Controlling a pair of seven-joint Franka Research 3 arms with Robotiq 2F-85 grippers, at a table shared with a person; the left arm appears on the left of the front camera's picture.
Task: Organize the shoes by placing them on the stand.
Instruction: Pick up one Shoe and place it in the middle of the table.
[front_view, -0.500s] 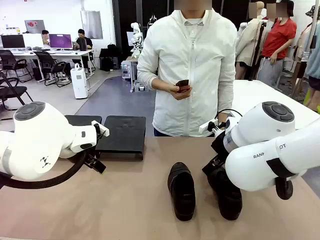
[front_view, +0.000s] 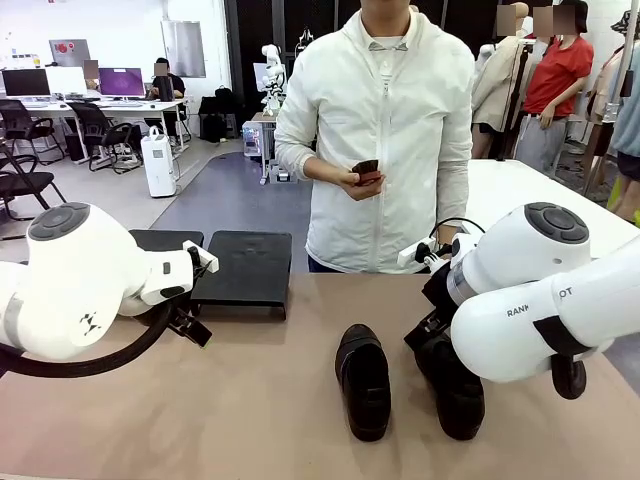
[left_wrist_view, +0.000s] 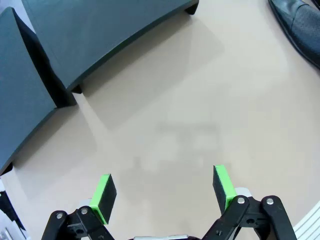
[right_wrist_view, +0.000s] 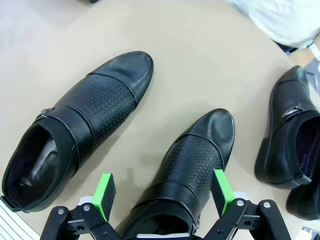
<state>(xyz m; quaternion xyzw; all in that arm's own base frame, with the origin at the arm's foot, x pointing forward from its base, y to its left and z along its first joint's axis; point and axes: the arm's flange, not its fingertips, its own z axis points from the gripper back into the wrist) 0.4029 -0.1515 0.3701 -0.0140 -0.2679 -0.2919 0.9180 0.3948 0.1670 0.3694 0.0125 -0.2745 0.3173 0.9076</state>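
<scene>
Hovering over one shoe (right_wrist_view: 195, 155), right hand (right_wrist_view: 162, 192) spread.

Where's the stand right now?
Front view: the stand sits at the table's far edge, left of centre, just beyond the left arm. The nearest shoe lies to its right, nearer the robot.
</scene>
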